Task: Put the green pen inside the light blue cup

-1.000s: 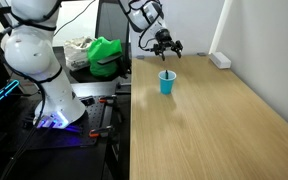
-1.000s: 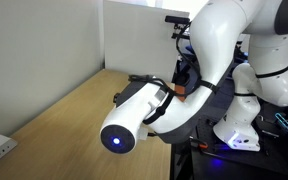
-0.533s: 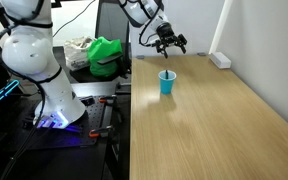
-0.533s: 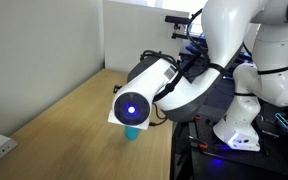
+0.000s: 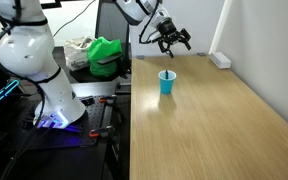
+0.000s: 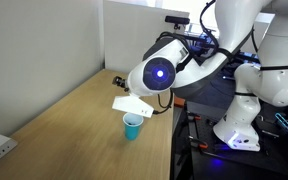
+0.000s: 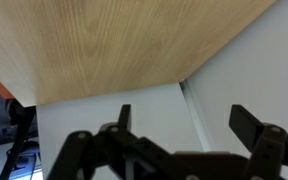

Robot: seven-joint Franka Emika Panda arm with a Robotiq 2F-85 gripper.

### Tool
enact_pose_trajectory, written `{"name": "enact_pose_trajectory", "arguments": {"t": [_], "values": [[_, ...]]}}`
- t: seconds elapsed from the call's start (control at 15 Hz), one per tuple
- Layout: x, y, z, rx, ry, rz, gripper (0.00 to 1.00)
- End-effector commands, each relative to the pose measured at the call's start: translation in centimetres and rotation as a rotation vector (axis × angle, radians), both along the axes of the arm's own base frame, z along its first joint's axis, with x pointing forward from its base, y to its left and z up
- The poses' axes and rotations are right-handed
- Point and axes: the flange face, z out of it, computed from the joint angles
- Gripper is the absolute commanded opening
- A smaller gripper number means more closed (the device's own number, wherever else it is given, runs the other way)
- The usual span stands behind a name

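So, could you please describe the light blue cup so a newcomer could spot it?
Find the long wooden table. In an exterior view, toward its far end, stands the light blue cup, alone. Unlike the flat white box by the wall, it is upright and tapered.

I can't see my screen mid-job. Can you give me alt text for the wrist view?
The open gripper, with nothing between its dark fingers, faces a white wall. A light wooden table fills the top of the picture.
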Motion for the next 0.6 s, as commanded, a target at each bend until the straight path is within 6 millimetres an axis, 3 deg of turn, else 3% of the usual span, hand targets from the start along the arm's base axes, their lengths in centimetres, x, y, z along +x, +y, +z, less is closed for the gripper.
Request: {"name": "enact_pose_trajectory", "arguments": {"t": [0.0, 0.07, 0.13, 0.53], "values": [[-1.6, -2.3, 1.7, 0.044, -0.062, 0.047, 1.0], [-1.7, -2.8, 1.9, 0.046, -0.071, 0.062, 1.0], [-0.4, -1.6, 1.1, 0.025, -0.03, 0.037, 1.0], [-0.5, -1.7, 0.8, 0.025, -0.024, 0.041, 1.0]]}}
